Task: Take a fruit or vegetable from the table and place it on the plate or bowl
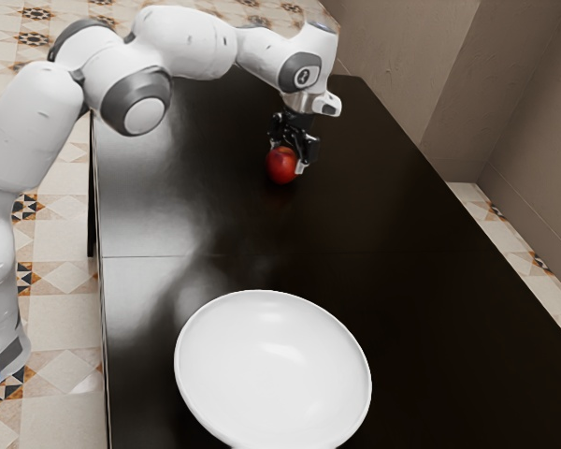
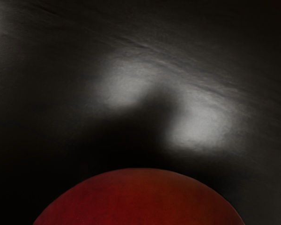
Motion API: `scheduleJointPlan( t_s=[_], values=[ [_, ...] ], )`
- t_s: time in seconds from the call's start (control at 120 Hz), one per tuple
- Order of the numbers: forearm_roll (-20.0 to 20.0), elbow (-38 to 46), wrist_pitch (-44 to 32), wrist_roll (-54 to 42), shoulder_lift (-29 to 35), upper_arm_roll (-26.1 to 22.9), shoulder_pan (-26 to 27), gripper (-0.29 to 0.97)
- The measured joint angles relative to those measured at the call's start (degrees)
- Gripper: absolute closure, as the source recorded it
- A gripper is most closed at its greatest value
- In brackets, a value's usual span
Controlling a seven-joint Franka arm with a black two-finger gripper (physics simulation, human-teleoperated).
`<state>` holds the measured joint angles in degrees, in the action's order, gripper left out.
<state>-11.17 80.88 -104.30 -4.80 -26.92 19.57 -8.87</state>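
Apple (image 1: 281, 166) is clamped in the gripper (image 1: 291, 161), well apart from the white bowl (image 1: 262, 367).

Soft, even light fills the exterior view. The glossy black table (image 1: 430, 281) shows a hazy pale sheen toward 9 o'clock, and the white bowl (image 1: 271, 369) glows at 6 o'clock. The wrist view is dim, with two pale glare patches flanking a central shadow and the red fruit (image 2: 138, 201) murky at 6 o'clock.

Dark glossy counter (image 1: 402, 262) w/ white bowl (image 1: 272, 367) sitting at near end; red fruit (image 1: 280, 166) toward far end, can't tell if it's resting on surface.
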Motion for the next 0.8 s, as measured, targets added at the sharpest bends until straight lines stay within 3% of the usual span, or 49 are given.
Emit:
scheduleJointPlan(
  t_s=[0.258,0.608,0.8],
  values=[
    [-1.32,0.31,-1.43,0.08,-1.94,-0.67,-0.01,0.00],
    [-2.86,0.40,-1.99,-0.26,-2.38,-0.49,-0.18,0.10],
    [-2.37,-1.43,-1.73,-0.45,0.48,-0.28,-0.13,0.15]
  ],
)
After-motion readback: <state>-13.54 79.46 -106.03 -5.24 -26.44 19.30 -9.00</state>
